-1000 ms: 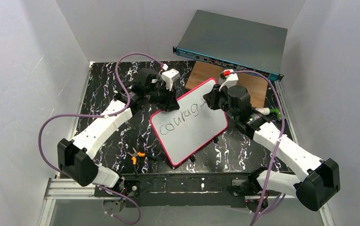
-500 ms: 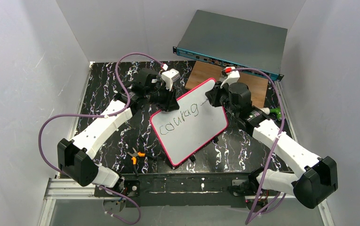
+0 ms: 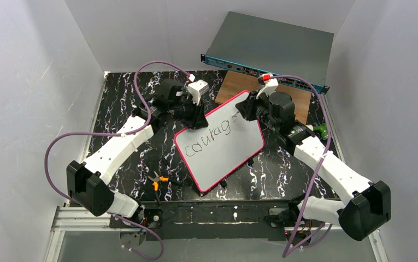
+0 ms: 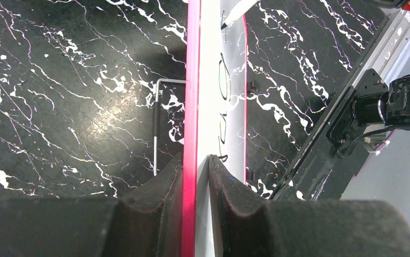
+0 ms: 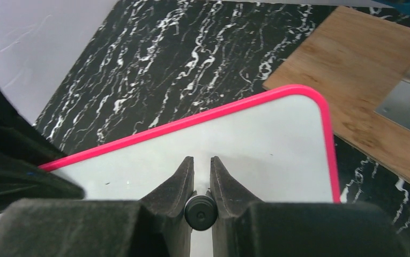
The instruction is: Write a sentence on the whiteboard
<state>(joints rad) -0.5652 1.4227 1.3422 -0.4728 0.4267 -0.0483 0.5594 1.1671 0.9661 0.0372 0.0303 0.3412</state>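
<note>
The whiteboard (image 3: pixel 234 150), white with a pink-red frame, is held tilted above the black marbled table. Black writing (image 3: pixel 209 136) on it reads "courag" followed by a short fresh stroke; the rest of the sentence does not show. My left gripper (image 3: pixel 196 122) is shut on the board's far-left edge; the left wrist view has the pink frame (image 4: pixel 193 80) running between its fingers, gripper (image 4: pixel 196 160). My right gripper (image 3: pixel 246 113) is shut on a black marker (image 5: pixel 201 212), gripper (image 5: pixel 202 159), pointing at the board (image 5: pixel 256 139). The marker tip (image 4: pixel 233 14) touches the board beyond the last letter.
A grey-teal network switch box (image 3: pixel 269 49) stands at the back over a wooden board (image 3: pixel 296 101). Orange-handled pliers (image 3: pixel 157 180) lie near the front left. A thin metal rod (image 4: pixel 156 123) lies on the table under the board. White walls close in both sides.
My right gripper with the marker has shifted toward the board's far right corner, and a short new stroke has appeared after the "g". The left arm and board have stayed still.
</note>
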